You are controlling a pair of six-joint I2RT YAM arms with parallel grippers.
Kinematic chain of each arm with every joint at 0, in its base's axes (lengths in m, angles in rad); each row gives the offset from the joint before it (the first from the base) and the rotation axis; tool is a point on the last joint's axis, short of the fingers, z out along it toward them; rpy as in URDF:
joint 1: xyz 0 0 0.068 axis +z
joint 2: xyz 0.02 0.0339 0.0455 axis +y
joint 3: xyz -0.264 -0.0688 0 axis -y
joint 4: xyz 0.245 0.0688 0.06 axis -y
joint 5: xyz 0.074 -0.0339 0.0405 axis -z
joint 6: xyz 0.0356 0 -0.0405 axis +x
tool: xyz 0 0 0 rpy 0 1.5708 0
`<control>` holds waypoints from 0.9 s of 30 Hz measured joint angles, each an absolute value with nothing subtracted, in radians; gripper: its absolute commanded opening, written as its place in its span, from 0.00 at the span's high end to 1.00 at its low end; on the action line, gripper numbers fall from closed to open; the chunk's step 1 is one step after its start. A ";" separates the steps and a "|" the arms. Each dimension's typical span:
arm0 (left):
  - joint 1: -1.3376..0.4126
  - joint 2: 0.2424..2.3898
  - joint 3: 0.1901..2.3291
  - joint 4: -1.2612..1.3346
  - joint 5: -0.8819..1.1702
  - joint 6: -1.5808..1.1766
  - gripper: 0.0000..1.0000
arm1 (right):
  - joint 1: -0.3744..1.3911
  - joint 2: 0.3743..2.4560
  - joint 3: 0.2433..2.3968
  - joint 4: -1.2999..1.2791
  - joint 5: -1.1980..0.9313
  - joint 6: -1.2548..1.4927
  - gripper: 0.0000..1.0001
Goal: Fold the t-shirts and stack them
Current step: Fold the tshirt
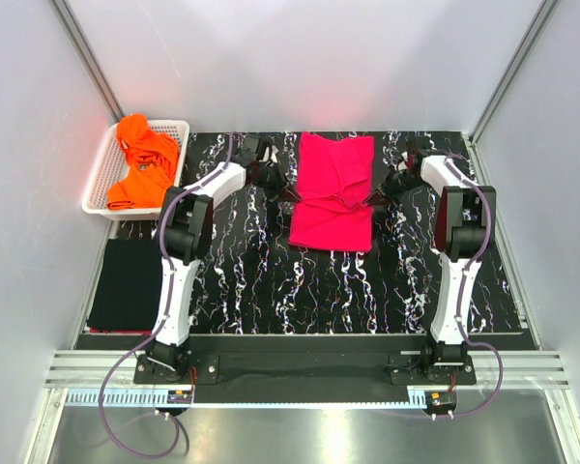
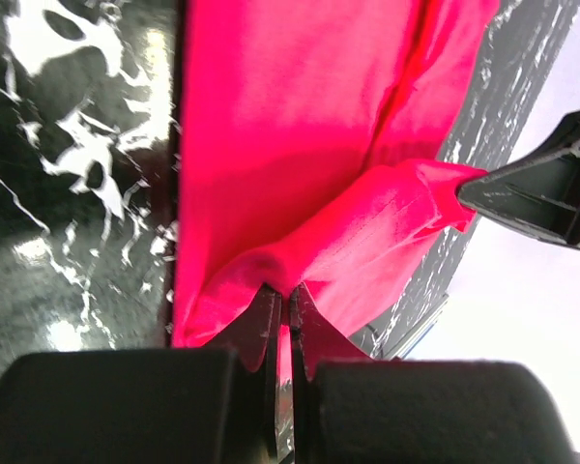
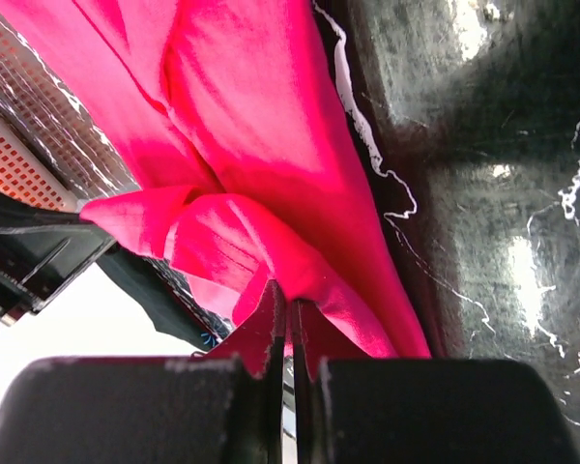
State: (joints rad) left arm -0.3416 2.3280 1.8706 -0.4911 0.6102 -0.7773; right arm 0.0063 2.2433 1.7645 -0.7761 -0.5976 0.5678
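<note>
Both grippers clenched: left gripper (image 2: 282,295) pinches pink t-shirt (image 1: 333,193) at its left edge, right gripper (image 3: 286,295) at its right edge, cloth bunched mid-shirt. Shirt lies centre-far on mat (image 1: 261,280). Orange t-shirts (image 1: 143,162) in basket (image 1: 99,176), far left. Black t-shirt (image 1: 126,285) folded flat just nearer, beside the mat's left edge.

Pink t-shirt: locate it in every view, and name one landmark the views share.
Top external: the pink t-shirt lies flat just above the picture's centre.
Left wrist: the pink t-shirt fills the centre and upper right, with a fold pinched in the left gripper at bottom centre.
Right wrist: the pink t-shirt runs from upper left to centre, pinched by the right gripper.
Shared landmark: the black white-veined mat beneath it.
</note>
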 measured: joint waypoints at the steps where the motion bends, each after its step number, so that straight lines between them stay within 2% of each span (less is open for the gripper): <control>1: -0.340 2.336 1.874 -0.491 0.610 -0.780 0.99 | 0.006 2.249 1.769 -0.776 -0.599 0.567 1.00; 5: -0.338 2.352 1.881 -0.492 0.610 -0.786 0.88 | 0.001 2.273 1.782 -0.780 -0.611 0.561 0.96; 6: -0.337 2.354 1.885 -0.492 0.610 -0.786 0.84 | -0.002 2.279 1.787 -0.783 -0.612 0.559 0.90; 7: -0.337 2.356 1.888 -0.492 0.610 -0.786 0.70 | -0.006 2.288 1.794 -0.786 -0.614 0.558 0.86; 12: -0.332 2.356 1.913 -0.503 0.585 -0.753 0.50 | -0.027 2.346 1.883 -0.789 -0.613 0.551 0.61; 13: -0.330 2.354 1.916 -0.510 0.566 -0.737 0.49 | -0.032 2.350 1.896 -0.790 -0.611 0.550 0.52; 14: -0.328 2.347 1.916 -0.522 0.546 -0.715 0.49 | -0.038 2.350 1.906 -0.791 -0.606 0.547 0.50; 17: -0.325 2.305 1.909 -0.562 0.499 -0.651 0.50 | -0.049 2.347 1.928 -0.787 -0.591 0.542 0.44; 19: -0.325 2.243 1.878 -0.581 0.483 -0.615 0.54 | -0.054 2.331 1.916 -0.788 -0.584 0.538 0.43; 21: -0.327 2.186 1.862 -0.586 0.484 -0.588 0.58 | -0.050 2.294 1.872 -0.789 -0.572 0.530 0.43; 25: -0.356 2.136 1.853 -0.569 0.502 -0.556 0.58 | -0.022 2.189 1.752 -0.798 -0.560 0.502 0.47; 27: -0.381 2.136 1.837 -0.561 0.519 -0.546 0.58 | -0.005 2.149 1.706 -0.793 -0.560 0.488 0.58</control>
